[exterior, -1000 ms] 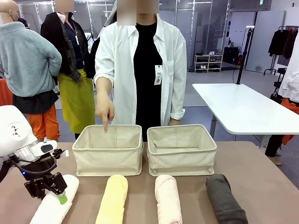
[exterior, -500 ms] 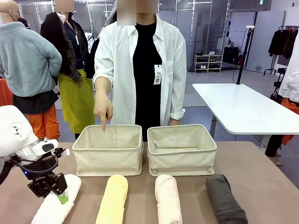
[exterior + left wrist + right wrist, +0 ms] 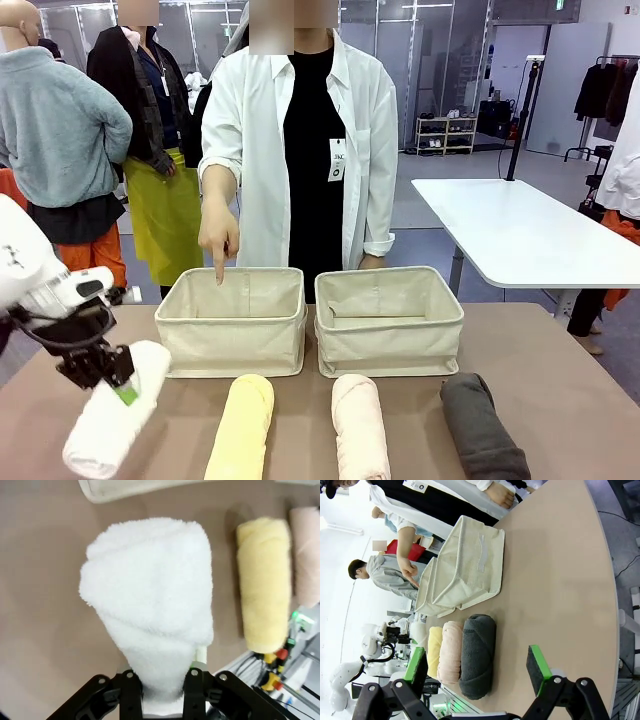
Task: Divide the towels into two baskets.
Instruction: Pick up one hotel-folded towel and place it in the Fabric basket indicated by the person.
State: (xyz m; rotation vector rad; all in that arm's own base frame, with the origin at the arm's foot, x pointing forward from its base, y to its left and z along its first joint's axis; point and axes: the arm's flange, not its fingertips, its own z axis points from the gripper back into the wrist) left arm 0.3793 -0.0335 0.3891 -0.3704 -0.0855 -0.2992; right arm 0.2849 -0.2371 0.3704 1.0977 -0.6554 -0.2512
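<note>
**Left gripper** (image 3: 112, 385), clamped near one end of the white towel (image 3: 105, 430), holds it tilted above the table (image 3: 560, 370) beside the left basket (image 3: 232, 345), at which the person's hand (image 3: 218, 240) points. Risk: the off-centre pinch may let the hanging roll unwind or slip. A second earlier it lay on the table.

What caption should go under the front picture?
Left pincer holds the white towel while a person's hand points into the left basket.

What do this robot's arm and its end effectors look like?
The left arm is smooth, rounded white casing with black cables looped at the wrist. The left end effector and right end effector are black, two-fingered, with green pads.
</note>
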